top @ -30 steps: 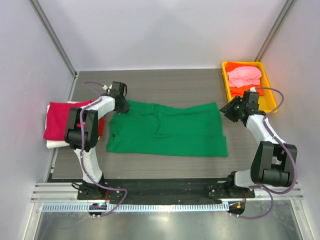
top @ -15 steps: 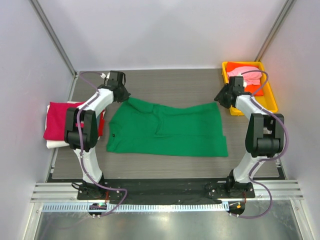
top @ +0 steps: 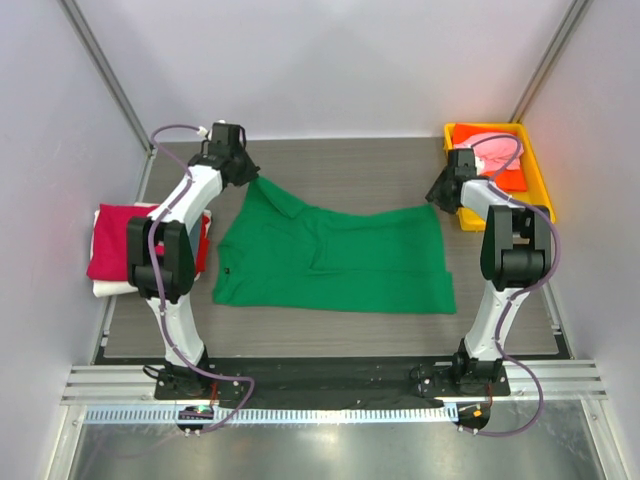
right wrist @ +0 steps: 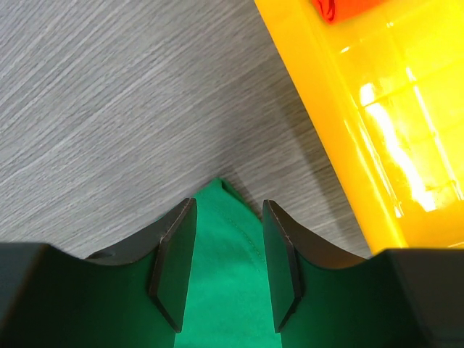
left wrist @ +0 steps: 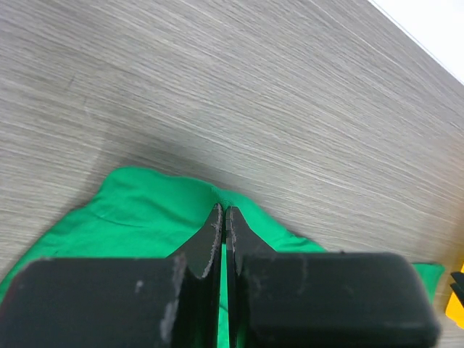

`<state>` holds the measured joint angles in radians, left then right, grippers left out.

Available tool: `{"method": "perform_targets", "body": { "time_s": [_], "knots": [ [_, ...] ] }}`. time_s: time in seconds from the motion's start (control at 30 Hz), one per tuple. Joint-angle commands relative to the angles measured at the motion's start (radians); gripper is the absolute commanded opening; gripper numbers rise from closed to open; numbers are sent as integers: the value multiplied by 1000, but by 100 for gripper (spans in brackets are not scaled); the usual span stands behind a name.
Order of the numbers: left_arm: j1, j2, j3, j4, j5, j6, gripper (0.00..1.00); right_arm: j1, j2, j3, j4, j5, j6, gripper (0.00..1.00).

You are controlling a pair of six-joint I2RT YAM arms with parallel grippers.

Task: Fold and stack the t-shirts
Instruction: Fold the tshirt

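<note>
At its far corners, left tool [left wrist: 221, 212] pinches the green t-shirt [top: 340, 262], right tool [right wrist: 228, 204] hangs open above.

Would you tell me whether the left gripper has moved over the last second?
Yes. The left gripper, shut on the green t-shirt's corner, has moved toward the table's far edge, past the folded crimson t-shirt.

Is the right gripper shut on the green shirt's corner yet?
Open: the right gripper has its fingers apart, with the green shirt corner between them.

Plain white walls [top: 330, 60], grey wood-grain table [top: 350, 170], metal corner posts [top: 104, 66]
</note>
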<state>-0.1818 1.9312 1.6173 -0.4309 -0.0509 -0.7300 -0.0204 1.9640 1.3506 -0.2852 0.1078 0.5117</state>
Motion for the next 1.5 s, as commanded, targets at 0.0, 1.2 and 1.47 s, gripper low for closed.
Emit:
{"method": "perform_targets", "body": {
  "time_s": [0.0, 1.2, 1.47],
  "knots": [
    [7, -9, 47, -11, 26, -8, 0, 13, 13, 51, 8, 33, -27, 47],
    [25, 11, 75, -29, 48, -11, 0, 33, 64, 130, -51, 92, -27, 22],
    [25, 5, 78, -32, 48, -8, 0, 33, 46, 110, -51, 156, -42, 36]
  ]
}}
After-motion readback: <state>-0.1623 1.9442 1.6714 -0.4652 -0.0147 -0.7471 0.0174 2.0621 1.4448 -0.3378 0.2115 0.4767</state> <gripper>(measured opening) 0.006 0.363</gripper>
